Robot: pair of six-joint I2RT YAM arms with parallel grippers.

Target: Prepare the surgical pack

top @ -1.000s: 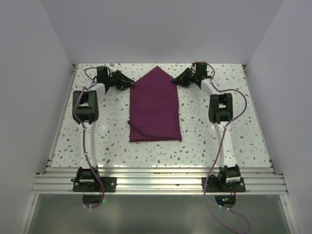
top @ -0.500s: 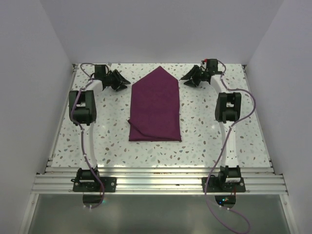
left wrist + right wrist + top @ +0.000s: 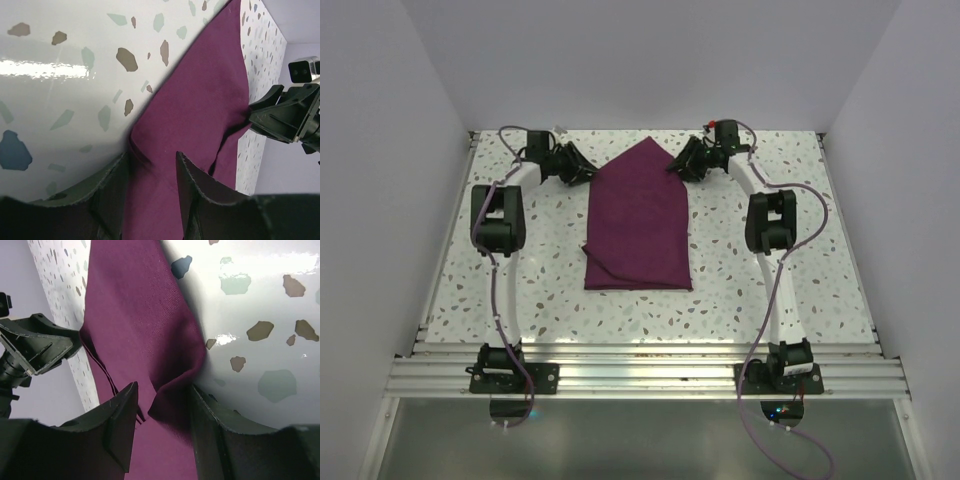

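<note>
The cloth is lying folded on the table, coming to a point at its far end, with a loose flap turning over at its near left corner. Below its top layer, a lower layer is showing along the near edge.

The left gripper is reaching the cloth's far left slanting edge, and the right gripper is meeting its far right slanting edge. From above, both sets of tips are blending into dark shapes at the cloth's border, so contact is hard to judge there.

In the left wrist view the fingers are standing apart, straddling the cloth's edge, with a small wrinkle running just ahead of the gap. Their lower parts are being cut off by the frame. In the right wrist view the fingers are likewise standing apart, with a raised ridge of cloth bunching in the gap. Whether either pad is pressing it I cannot tell.

Each wrist view is also catching the opposite gripper across the cloth, partly cropped at the picture's side.
</note>
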